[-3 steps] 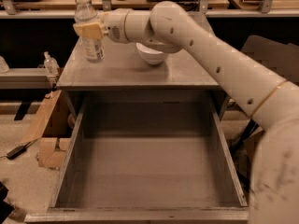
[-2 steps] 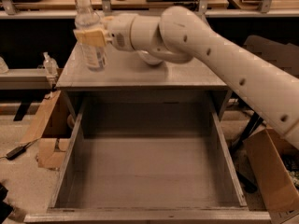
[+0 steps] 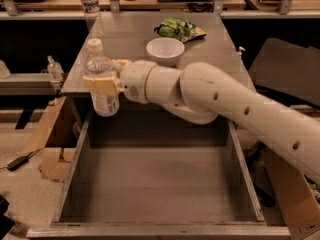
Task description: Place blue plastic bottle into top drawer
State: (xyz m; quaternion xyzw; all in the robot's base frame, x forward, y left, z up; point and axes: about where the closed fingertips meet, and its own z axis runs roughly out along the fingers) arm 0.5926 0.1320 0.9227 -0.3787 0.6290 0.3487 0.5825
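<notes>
Out over the open top drawer (image 3: 160, 184), near its back left corner, the big white arm (image 3: 225, 104) has carried the blue plastic bottle (image 3: 105, 104), which stood on the grey cabinet top (image 3: 210, 44) a moment ago. So I think only lowering it and letting go are left. The gripper (image 3: 102, 84) has its fingers closed around the bottle's middle, holding it upright in the air.

The grey cabinet top (image 3: 220, 49) carries a white bowl (image 3: 165, 50) and green bag (image 3: 179, 29), pincer (image 3: 102, 84) at its front-left corner.
</notes>
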